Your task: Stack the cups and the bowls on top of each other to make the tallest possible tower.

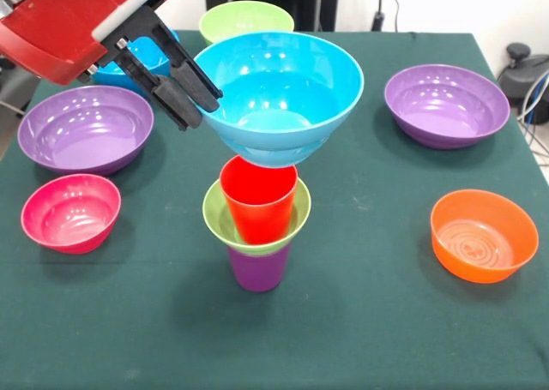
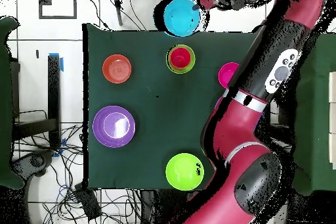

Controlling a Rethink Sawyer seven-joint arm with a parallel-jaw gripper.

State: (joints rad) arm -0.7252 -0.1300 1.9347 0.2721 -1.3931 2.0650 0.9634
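The tower stands mid-table: a purple cup (image 1: 257, 266) at the bottom, a small lime green bowl (image 1: 216, 214) on it, and a red cup (image 1: 257, 197) nested in that bowl. It also shows in the overhead view (image 2: 180, 58). My gripper (image 1: 196, 103) is shut on the left rim of a large blue bowl (image 1: 287, 94) and holds it upright in the air, just above and slightly in front of the red cup. In the overhead view the blue bowl (image 2: 182, 16) sits past the table's top edge, with the gripper (image 2: 199, 4) beside it.
Around the tower lie a purple bowl (image 1: 84, 129), a pink bowl (image 1: 70, 212), an orange bowl (image 1: 483, 234), a second purple bowl (image 1: 446, 105), a large lime green bowl (image 1: 246, 20) and a small blue bowl (image 1: 146, 60) partly behind the gripper. The arm (image 2: 262, 90) spans the overhead view's right side.
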